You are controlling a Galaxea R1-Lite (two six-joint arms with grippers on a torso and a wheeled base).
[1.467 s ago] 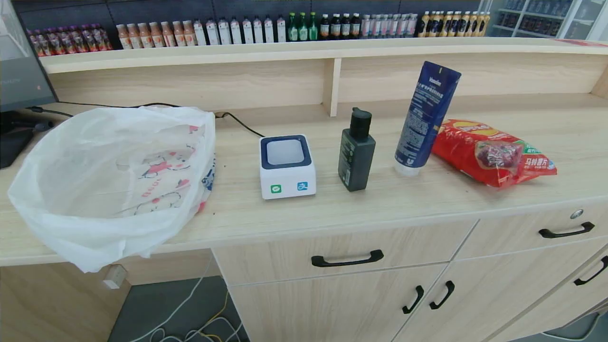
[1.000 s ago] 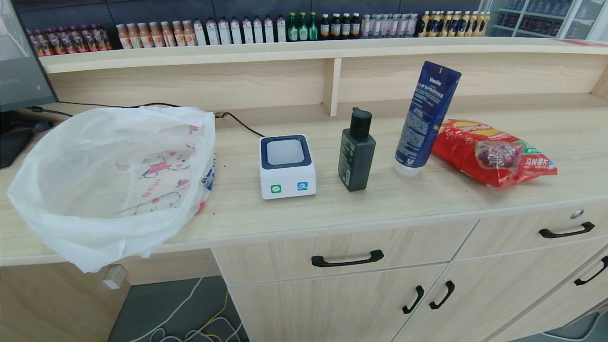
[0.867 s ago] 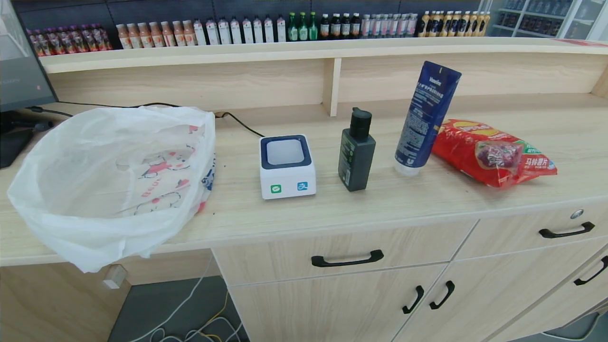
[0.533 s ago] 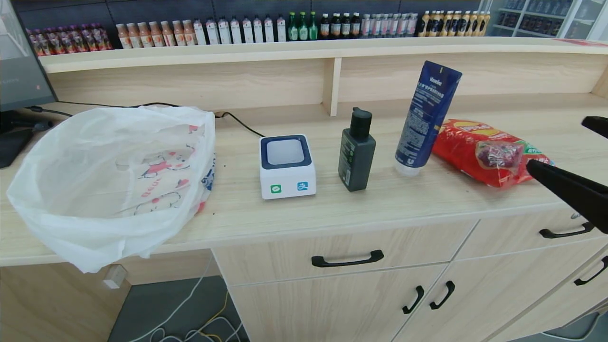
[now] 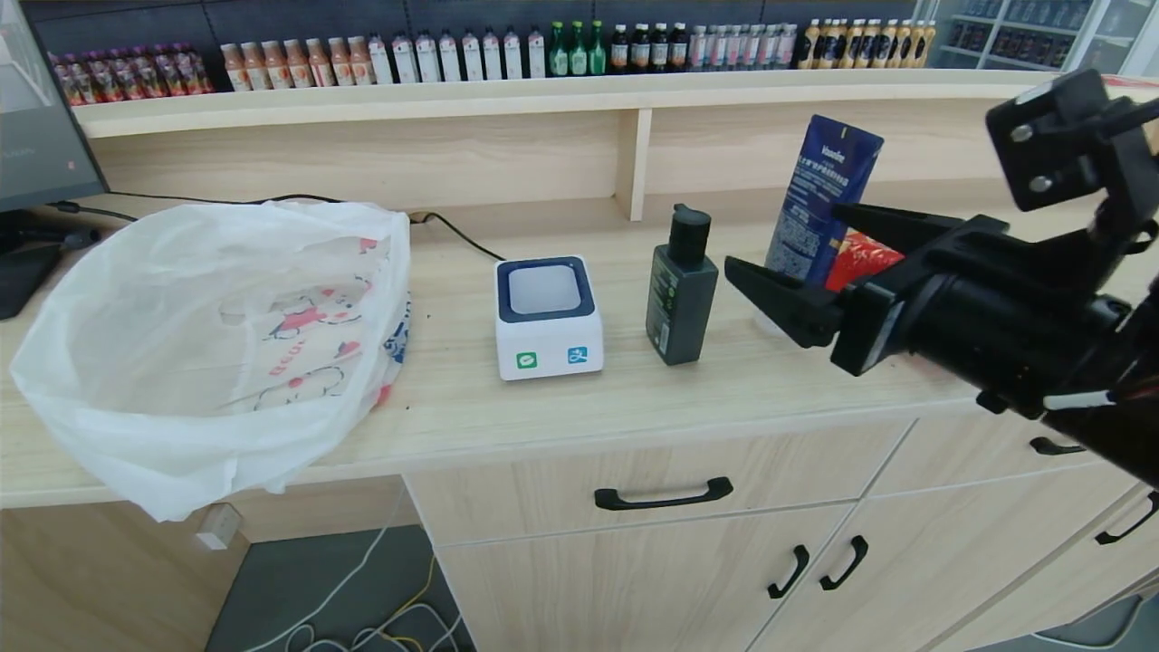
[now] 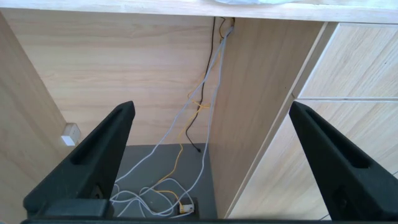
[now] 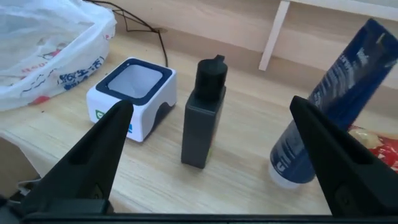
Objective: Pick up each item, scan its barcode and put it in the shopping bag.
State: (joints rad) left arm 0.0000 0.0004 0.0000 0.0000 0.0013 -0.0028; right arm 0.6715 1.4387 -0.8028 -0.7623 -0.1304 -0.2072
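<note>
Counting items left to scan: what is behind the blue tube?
One end of a red snack bag shows behind the blue tube; the right gripper, in front, hides the rest of it.

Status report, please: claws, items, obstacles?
Both claws open: right claw over counter near blue tube, left claw below counter. On counter: pump bottle, tube, snack bag. Tube partly hides snack bag.

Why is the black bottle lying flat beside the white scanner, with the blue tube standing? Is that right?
Not quite: the black bottle stands upright beside the white scanner, with the blue tube standing too. The head view shows it.
</note>
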